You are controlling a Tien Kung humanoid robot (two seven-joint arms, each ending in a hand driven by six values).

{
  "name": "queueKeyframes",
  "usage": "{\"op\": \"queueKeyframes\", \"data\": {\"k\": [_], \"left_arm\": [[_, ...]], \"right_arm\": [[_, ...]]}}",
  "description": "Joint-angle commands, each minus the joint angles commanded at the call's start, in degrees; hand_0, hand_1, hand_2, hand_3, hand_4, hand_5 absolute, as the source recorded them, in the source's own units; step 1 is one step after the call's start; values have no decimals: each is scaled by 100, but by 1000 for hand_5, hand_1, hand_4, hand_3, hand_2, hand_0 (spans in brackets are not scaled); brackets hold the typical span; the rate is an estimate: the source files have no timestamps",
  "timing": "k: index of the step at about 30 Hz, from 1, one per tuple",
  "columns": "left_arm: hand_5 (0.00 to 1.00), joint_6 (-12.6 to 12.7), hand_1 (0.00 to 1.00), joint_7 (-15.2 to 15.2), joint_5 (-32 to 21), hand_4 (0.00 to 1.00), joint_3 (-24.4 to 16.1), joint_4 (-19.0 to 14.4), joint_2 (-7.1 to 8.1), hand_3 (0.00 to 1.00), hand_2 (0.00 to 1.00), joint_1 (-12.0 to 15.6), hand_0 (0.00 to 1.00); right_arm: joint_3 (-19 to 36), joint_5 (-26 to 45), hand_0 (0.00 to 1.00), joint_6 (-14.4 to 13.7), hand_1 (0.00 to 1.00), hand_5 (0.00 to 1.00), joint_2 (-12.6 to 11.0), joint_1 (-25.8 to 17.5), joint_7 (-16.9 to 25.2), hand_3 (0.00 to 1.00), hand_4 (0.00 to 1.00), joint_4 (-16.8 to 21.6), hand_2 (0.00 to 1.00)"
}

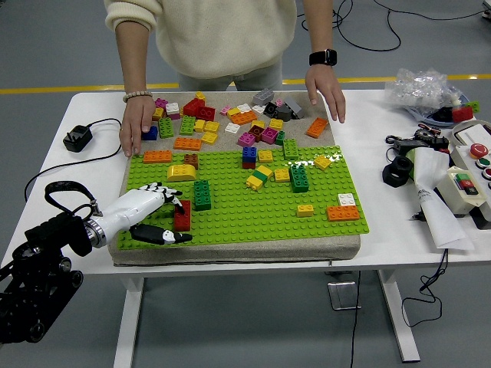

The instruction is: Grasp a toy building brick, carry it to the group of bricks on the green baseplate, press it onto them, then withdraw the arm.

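My left hand (163, 215) reaches in from the lower left over the near left corner of the green baseplate (253, 207). Its fingers and thumb are open at a red brick (182, 215) that stands on the plate. A dark green brick (202, 195) stands just right of the red brick, close beside it. Further bricks stand on the plate: a yellow curved one (181, 172), a blue and red stack (249, 157), a dark green stack (299, 179), and orange ones (343, 212) at the right. My right arm is out of view.
A person stands at the far side with both hands resting on the table, one (136, 123) at the plate's far left, one (325, 92) at its far right. Loose bricks (230, 119) lie on the grey mat behind the plate. A control box (468, 180) and cables sit at the right.
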Motion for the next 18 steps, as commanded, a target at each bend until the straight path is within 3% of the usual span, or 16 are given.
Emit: {"op": "queueKeyframes", "data": {"k": [18], "left_arm": [[808, 129, 940, -49, 0, 998, -74, 233, -40, 638, 941, -13, 998]], "right_arm": [[-4, 18, 794, 4, 711, 552, 2, 0, -5, 716, 908, 0, 755]]}}
